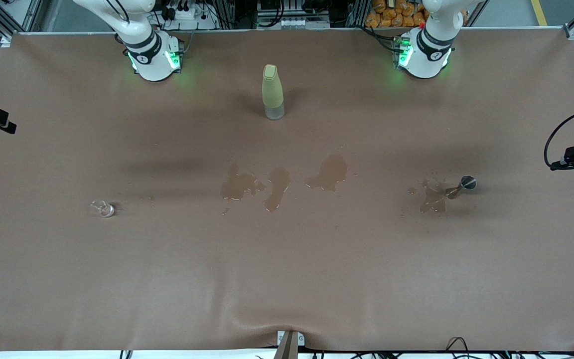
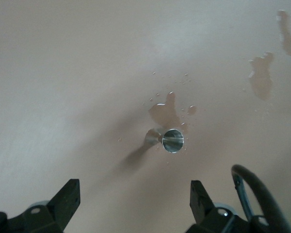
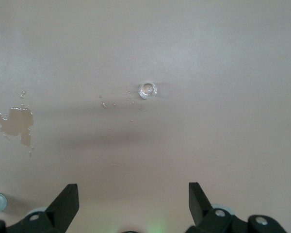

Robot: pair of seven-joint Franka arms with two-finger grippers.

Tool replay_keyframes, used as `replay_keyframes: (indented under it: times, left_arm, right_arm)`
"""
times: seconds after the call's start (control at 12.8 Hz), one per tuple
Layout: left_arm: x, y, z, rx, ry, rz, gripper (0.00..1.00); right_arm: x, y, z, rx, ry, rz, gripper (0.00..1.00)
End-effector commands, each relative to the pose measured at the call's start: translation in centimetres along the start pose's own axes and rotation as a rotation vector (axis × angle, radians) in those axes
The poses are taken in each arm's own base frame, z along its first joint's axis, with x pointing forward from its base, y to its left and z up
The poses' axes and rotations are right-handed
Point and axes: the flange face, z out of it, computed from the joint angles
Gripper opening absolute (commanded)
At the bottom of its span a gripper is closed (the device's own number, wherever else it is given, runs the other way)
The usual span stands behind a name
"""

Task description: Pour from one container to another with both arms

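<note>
I see the glass cup [image 1: 103, 209] toward the right arm's end of the surface [image 1: 287, 279], the grey-mouthed vessel [image 1: 466, 183] toward the left arm's, both well inside the edges. The left gripper [image 2: 136, 204] hangs over the vessel and the right gripper [image 3: 134, 204] over the cup, both spread wide, grasping nothing.

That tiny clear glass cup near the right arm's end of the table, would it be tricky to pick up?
Probably. The glass cup is tiny and smooth, so it likely slips between fingers. Droplets lie beside it on the table, so it may be wet. Being so small, it looks light and apt to skid if nudged.
</note>
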Motion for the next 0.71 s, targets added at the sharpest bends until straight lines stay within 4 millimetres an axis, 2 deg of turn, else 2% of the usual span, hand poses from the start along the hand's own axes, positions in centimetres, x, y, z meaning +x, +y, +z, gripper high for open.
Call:
replay_keyframes:
  times: [0.0,0.08,0.16,0.31,0.55,0.63]
  left_arm:
    - [-3.8,-3.5,2.2,-0.138,0.116,0.131,1.0]
    - [-5.2,-4.9,4.0,-0.185,0.132,0.144,1.0]
    - [-5.5,-5.8,5.9,-0.215,0.158,0.213,1.0]
    - [-7.5,-7.9,9.1,-0.269,0.215,0.292,1.0]
    - [-9.8,-9.7,15.3,-0.408,0.341,0.375,1.0]
    - [-9.8,-9.9,16.5,-0.422,0.364,0.416,1.0]
  right_arm:
    - [-0.3,1.9,-0.2,-0.007,0.001,-0.025,1.0]
    - [-0.4,2.7,-0.2,-0.006,0.001,-0.045,1.0]
    - [-0.6,3.5,-0.1,-0.006,0.001,-0.071,1.0]
    - [-1.1,5.8,-0.1,-0.003,0.001,-0.143,1.0]
    - [-1.6,8.7,0.0,-0.062,-0.016,-0.402,1.0]
    - [-1.6,9.6,0.1,-0.083,-0.016,-0.519,1.0]
